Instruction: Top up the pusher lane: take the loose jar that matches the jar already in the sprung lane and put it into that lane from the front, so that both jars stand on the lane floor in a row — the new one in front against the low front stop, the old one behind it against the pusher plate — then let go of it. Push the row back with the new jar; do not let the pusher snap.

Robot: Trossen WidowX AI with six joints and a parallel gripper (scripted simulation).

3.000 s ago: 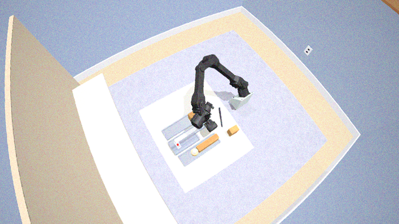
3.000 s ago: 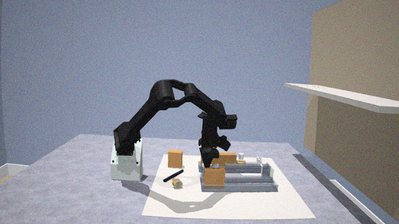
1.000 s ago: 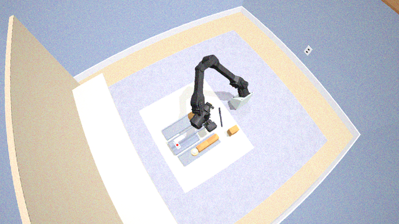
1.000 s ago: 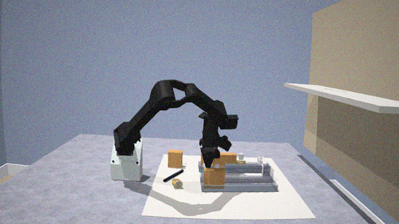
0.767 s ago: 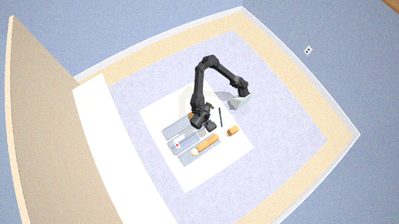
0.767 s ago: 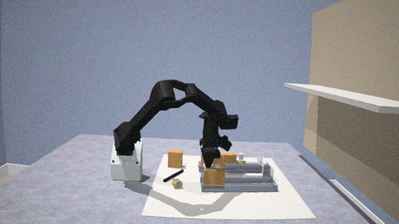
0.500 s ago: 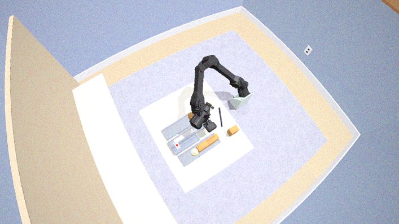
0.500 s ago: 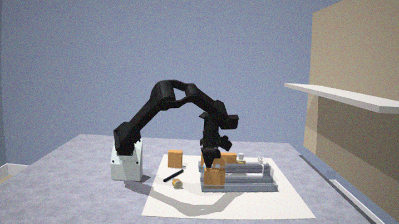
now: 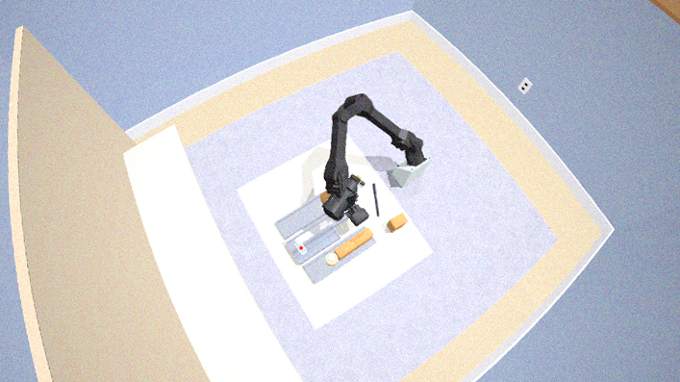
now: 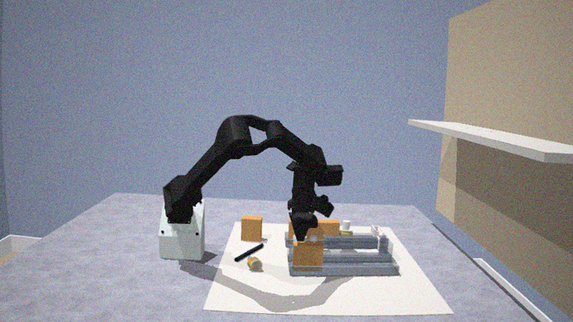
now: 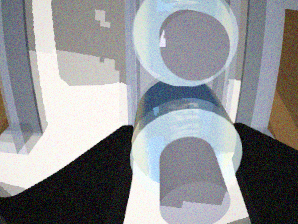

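Gripper (image 11: 186, 183) clamped on clear jar (image 11: 188, 156), just in front of a matching jar (image 11: 185, 36) in the grey lane (image 11: 246, 63); orange box (image 10: 307, 253) near.

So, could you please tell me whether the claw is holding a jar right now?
Yes. The claw is shut on a clear jar, seen end-on in the wrist view, directly in front of a matching jar.

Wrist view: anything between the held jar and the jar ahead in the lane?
Nothing. In the wrist view the held clear jar meets the second clear jar; no gap or object shows between.
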